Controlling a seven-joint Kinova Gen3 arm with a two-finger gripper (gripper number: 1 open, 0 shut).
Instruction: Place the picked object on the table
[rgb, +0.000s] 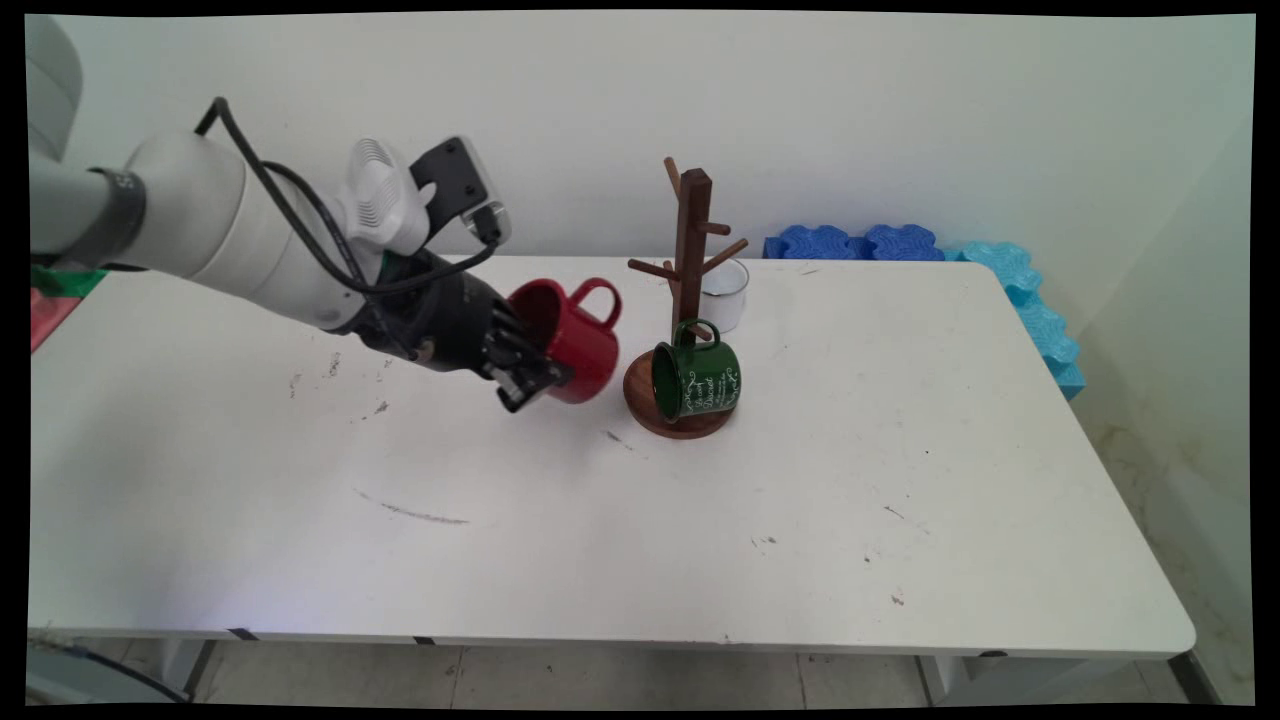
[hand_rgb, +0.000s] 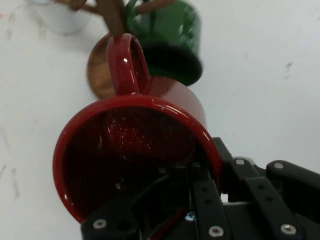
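Observation:
My gripper (rgb: 525, 365) is shut on the rim of a red mug (rgb: 572, 338), one finger inside and one outside, holding it tilted on its side above the table with its handle up. In the hand view the red mug (hand_rgb: 135, 150) fills the middle, its mouth facing the camera and its handle (hand_rgb: 125, 65) pointing toward the mug tree. Just right of the mug stands a dark wooden mug tree (rgb: 690, 280) on a round base (rgb: 650, 410). A green mug (rgb: 697, 378) hangs from a low peg, and the green mug (hand_rgb: 170, 35) sits just beyond the red mug's handle.
A white mug (rgb: 726, 295) stands behind the mug tree. Blue foam blocks (rgb: 1000, 280) line the table's far right edge. A red and green object (rgb: 55, 295) lies at the table's far left edge.

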